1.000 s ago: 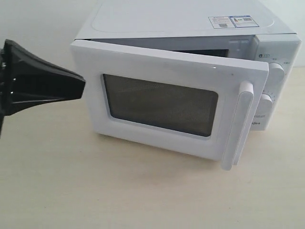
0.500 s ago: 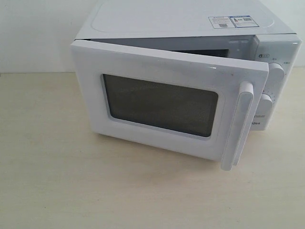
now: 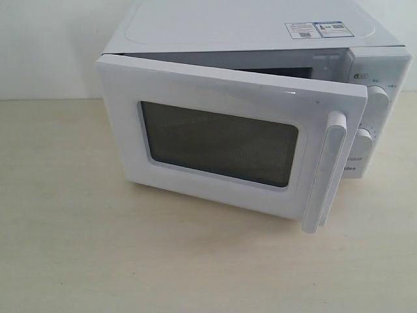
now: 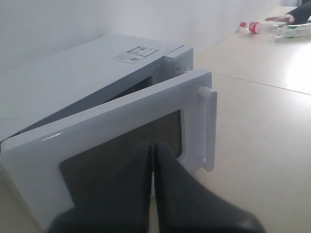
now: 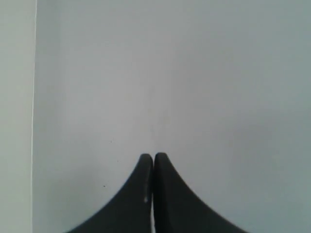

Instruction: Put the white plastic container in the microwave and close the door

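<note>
The white microwave stands at the back of the table, stickers on its top. Its door with the dark mesh window and vertical bar handle hangs ajar, a narrow gap showing along the top. The white plastic container is hidden from every view. Neither gripper shows in the exterior view. In the left wrist view my left gripper is shut and empty, a short way off the door, in front of its window. My right gripper is shut with nothing in it, facing a plain pale surface.
Two dials sit on the microwave's right panel. Pale wooden tabletop spreads in front and left. In the left wrist view, plastic bottles and a person's hand lie far off on the table beyond the microwave.
The left gripper, at the left edge of the exterior view a second ago, has drawn back out of that view. The door has not moved.
</note>
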`<state>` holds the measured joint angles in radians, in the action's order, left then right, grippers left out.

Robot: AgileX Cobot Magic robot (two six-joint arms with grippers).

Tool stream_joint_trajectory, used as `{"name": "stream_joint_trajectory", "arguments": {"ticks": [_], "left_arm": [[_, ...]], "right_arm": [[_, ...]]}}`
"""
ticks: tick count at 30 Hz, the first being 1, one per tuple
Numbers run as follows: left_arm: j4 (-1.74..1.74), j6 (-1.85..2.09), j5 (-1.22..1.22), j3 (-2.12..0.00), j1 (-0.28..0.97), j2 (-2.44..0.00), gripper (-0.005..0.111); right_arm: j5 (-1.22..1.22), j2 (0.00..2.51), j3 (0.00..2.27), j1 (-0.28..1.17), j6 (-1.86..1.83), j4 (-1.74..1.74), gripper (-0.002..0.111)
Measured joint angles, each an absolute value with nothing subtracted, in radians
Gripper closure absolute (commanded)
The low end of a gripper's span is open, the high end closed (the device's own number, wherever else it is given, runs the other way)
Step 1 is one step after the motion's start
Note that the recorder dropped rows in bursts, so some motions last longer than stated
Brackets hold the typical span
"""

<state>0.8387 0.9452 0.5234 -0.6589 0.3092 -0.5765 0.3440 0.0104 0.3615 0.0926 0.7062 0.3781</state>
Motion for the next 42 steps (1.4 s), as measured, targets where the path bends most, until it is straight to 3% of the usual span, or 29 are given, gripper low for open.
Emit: {"name": "stream_joint_trajectory", "arguments": {"ticks": [9, 18, 24, 29, 35, 42], "left_arm": [[0.842, 0.945, 0.515, -0.659, 0.309, -0.576, 0.103], [0.842, 0.945, 0.515, -0.659, 0.309, -0.576, 0.103], [0.842, 0.945, 0.515, -0.659, 0.309, -0.576, 0.103], [0.842, 0.945, 0.515, -0.659, 0.309, -0.576, 0.103], [0.842, 0.945, 0.515, -0.659, 0.309, -0.576, 0.103], [0.842, 0.945, 0.518, -0.658, 0.309, -0.576, 0.103]], "right_arm": [[0.292, 0.201, 0.486, 0.093, 1.411, 1.016, 0.108], [0.608, 0.506, 0.486, 0.091, 2.033, 1.588, 0.108], [0.931, 0.652, 0.486, 0.091, 2.084, 1.607, 0.108], [0.984, 0.696, 0.486, 0.091, 2.098, 1.595, 0.108], [0.898, 0.698, 0.486, 0.091, 2.101, 1.511, 0.108], [0.571, 0.698, 0.486, 0.091, 2.102, 1.169, 0.108]]}}
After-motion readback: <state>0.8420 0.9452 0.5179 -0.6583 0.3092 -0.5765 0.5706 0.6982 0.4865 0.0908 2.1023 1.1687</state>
